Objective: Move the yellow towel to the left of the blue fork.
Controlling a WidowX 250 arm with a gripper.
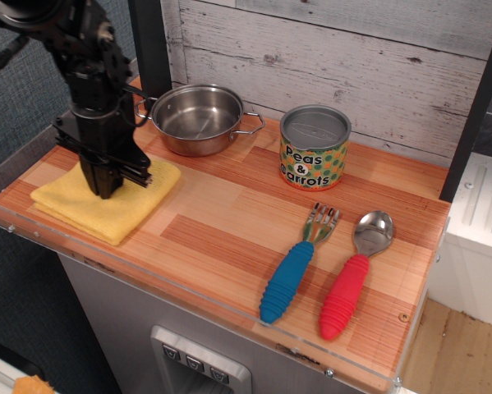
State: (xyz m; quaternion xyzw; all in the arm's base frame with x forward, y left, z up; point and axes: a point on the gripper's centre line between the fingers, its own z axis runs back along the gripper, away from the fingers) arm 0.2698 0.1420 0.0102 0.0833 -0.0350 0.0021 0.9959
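We saw the black robot gripper (108,190) pointing straight down onto the folded yellow cloth towel (106,202), its tip touching the towel's upper surface near the middle. Its fingers were closed on the cloth. The towel lay at the left end of the striped wooden counter (221,238), just in front of the round steel pot with 2 handles (199,119). The short fork with silver tines and a ribbed blue plastic handle (295,266) lay well apart from the towel, toward the right front of the counter, tines pointing back. Just right of it lay the red-handled metal spoon (352,277). Behind these 2 stood the tin can labelled peas and carrots (314,148).
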